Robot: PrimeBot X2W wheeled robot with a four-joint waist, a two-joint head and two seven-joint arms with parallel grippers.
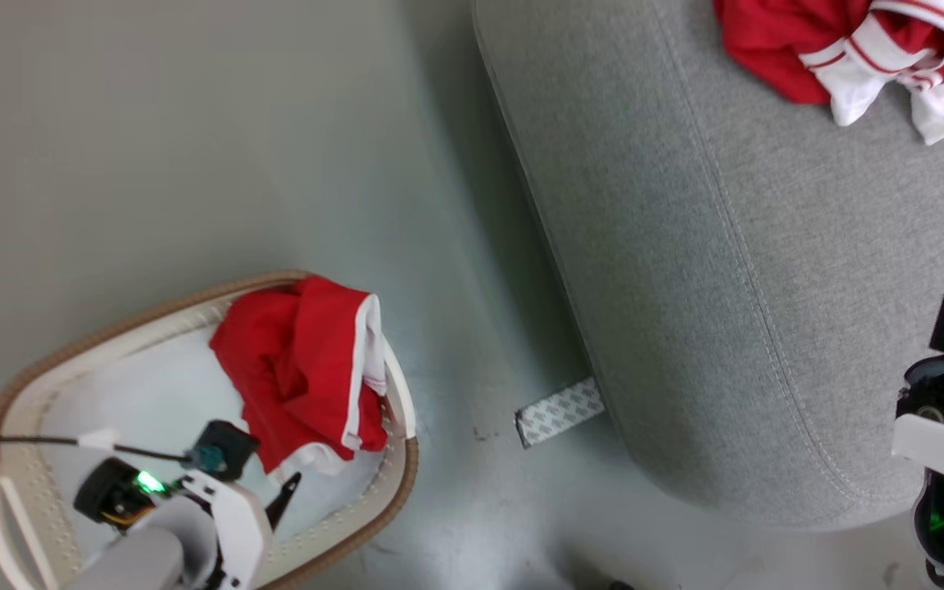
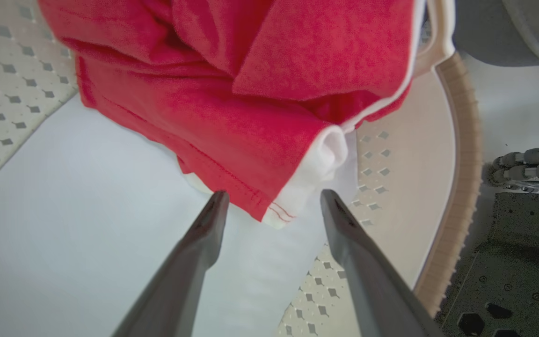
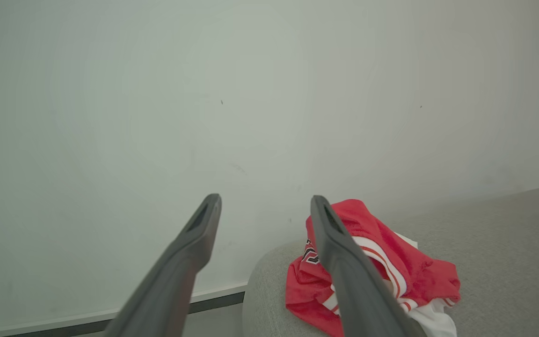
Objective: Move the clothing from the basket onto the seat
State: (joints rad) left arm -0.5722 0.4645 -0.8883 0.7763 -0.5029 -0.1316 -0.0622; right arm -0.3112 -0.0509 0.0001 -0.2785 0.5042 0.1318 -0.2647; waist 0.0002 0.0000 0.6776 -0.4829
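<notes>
Upholstery of light-grey woven fabric, seamed and rounded, covers the big seat [image 1: 726, 287], where one crumpled red-and-white jersey [image 1: 767, 41] already lies. Beside it, the oval white perforated plastic basket [image 1: 111, 332] holds soft red white-trimmed clothing [image 1: 300, 369] slumped against its rim. The left gripper [image 2: 273, 194] has its fingers spread astride the hem, likely to pinch it; the right gripper [image 3: 265, 199] has its fingers spread, empty.

Both arms out, jaws gaping wide.
Left gripper [image 2: 274, 194] rises from bottom centre of its wrist view, dark fingers [image 2: 190, 262] spread; right gripper [image 3: 265, 199] mirrors it, while its pale wrist [image 1: 939, 447] sits at the head view's right edge.
</notes>
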